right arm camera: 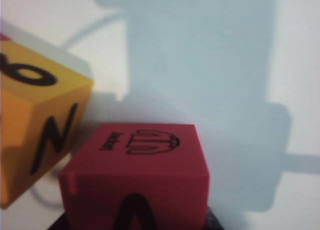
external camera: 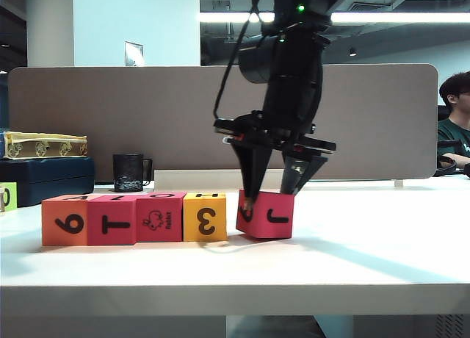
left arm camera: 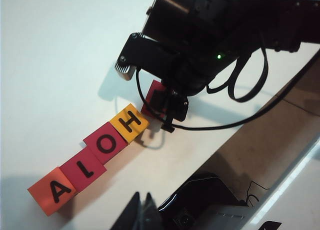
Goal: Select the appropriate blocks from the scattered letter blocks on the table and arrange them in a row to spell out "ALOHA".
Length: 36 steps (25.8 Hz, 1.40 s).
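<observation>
Blocks stand in a row on the table (external camera: pixel 382 257): orange (external camera: pixel 64 220), pink T (external camera: pixel 111 220), pink rabbit (external camera: pixel 160 217), yellow (external camera: pixel 205 217). Just beside the yellow, the right gripper (external camera: pixel 270 191) clamps a tilted red block (external camera: pixel 265 215). The left gripper (left arm camera: pixel 140 212), closed and empty, hovers well apart.

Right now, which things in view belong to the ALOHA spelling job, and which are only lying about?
Job:
orange block
two pink-red blocks in the row
yellow block
tilted pink-red block between the right gripper fingers
table

Lying about:
black mug
dark blue box
left gripper, shut and idle
</observation>
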### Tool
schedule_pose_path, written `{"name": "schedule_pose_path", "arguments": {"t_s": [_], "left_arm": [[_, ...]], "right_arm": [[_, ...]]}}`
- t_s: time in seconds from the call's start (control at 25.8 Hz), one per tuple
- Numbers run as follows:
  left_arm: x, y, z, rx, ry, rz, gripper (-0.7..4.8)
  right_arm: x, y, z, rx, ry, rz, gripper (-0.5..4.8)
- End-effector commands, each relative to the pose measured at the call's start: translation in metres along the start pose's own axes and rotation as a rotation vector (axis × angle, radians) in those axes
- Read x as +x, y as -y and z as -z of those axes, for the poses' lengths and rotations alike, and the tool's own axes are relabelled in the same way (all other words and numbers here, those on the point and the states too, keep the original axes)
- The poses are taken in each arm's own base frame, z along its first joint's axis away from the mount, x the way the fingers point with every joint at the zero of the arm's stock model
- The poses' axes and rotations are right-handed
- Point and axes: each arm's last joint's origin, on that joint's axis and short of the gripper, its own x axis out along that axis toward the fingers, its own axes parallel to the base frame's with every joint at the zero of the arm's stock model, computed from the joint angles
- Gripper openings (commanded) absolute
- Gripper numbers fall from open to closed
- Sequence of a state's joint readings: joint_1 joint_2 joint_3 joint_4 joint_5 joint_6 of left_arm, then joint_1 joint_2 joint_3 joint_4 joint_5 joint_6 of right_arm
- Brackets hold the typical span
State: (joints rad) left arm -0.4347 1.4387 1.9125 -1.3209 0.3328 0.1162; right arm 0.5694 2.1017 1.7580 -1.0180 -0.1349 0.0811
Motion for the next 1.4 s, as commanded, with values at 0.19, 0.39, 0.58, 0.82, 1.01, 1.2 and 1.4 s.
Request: {"name": "schedule_pose_path", "arguments": {"t_s": [0.19,0.39,0.58,0.82,1.01,1.2,1.4], "left_arm": [[-0.002,0.001,0.000,0.005,0.005,0.003,-0.06],[-0.002,0.001,0.000,0.005,0.006,0.003,-0.06],[-0.002,0.001,0.000,0.006,0.006,0.003,-0.06],[-0.002,0.001,0.000,0.005,0.006,0.003,-0.06],[-0.002,0.001,0.000,0.005,0.005,0.004,-0.06],[-0.002,0.001,0.001,0.003,-0.003,0.004,-0.06],[-0.002,0.001,0.002,0.001,-0.009,0.005,-0.06]], "right_arm": [[-0.001,-0.006,-0.004,0.006,0.050,-0.013,3.27],[-0.001,-0.006,-0.004,0.006,0.051,-0.013,3.47],[-0.005,-0.007,-0.006,0.002,0.063,-0.036,3.50],[-0.017,-0.009,-0.012,-0.003,0.100,-0.036,4.00],[-0.034,-0.011,-0.018,-0.004,0.127,-0.004,4.00],[-0.041,0.004,-0.013,-0.007,0.066,0.193,1.72],[-0.038,0.012,-0.010,-0.005,0.038,0.212,0.24]]}}
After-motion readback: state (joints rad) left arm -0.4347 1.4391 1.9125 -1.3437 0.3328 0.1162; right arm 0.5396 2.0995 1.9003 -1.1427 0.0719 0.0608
